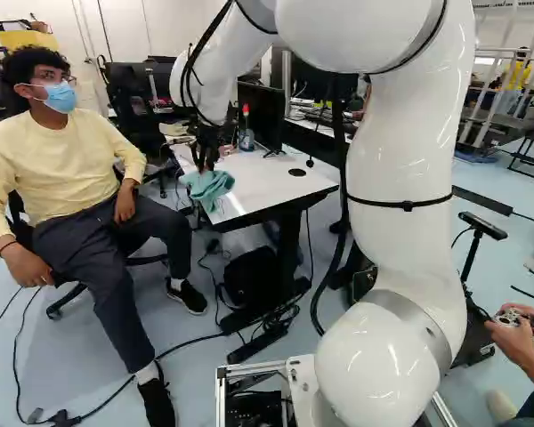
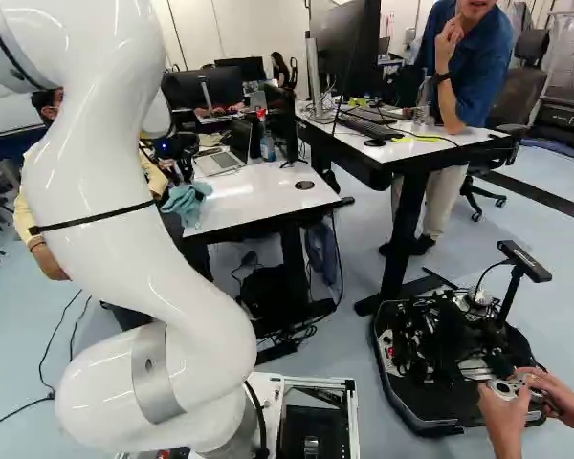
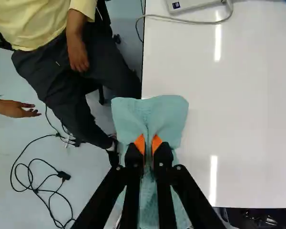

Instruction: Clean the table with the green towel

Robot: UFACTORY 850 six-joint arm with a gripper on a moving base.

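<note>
On table (image 1: 260, 171), bottle (image 1: 246, 139) (upright), person (image 1: 58, 156) alongside

Matt, textured cloth forms the soft folds of a green towel (image 3: 150, 110) at the near left of a smooth, glossy white table (image 3: 243, 109), its top reflecting bright streaks of light. Orange pads (image 3: 139, 143) with a matt finish line the dull black fingers of the gripper (image 1: 207, 160). Nearer, the white arm (image 1: 400, 160) gleams with a polished shell, banded by a satin metal ring (image 2: 155, 373). Bare metal bars (image 1: 221, 396) run near its foot. Farther back stands a see-through plastic bottle (image 2: 267, 145); the pale floor (image 2: 564, 306) looks smooth.
</note>
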